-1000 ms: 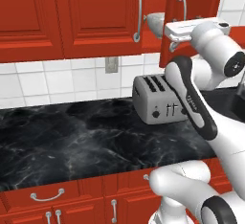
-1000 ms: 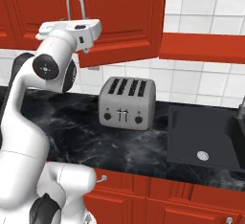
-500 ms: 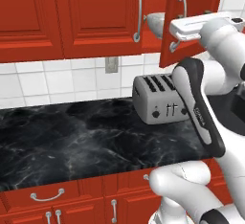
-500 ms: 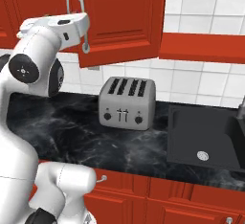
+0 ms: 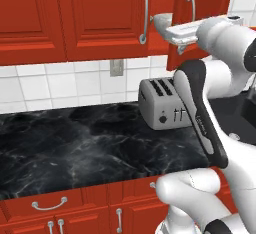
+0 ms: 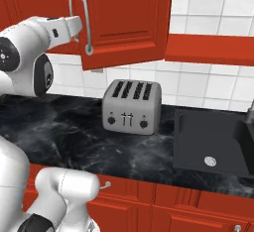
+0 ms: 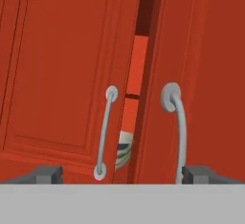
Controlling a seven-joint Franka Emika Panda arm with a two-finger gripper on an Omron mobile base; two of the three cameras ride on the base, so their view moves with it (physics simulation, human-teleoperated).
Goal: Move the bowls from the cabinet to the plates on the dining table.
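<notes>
With the gripper [image 7: 119,174] spread wide and empty before the cabinet [image 7: 62,74], it should hook the right door's handle [image 7: 178,132] squarely and swing it clear of the bowl [image 7: 125,149].

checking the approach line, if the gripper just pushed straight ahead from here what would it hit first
Probably the cabinet doors: the open gripper faces both handles, centred near the narrow gap where a bowl peeks. Depth is unclear.

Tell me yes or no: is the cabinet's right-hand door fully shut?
No. In the hand view the right door stands ajar from the left door, and a bowl shows through the gap between them.
</notes>
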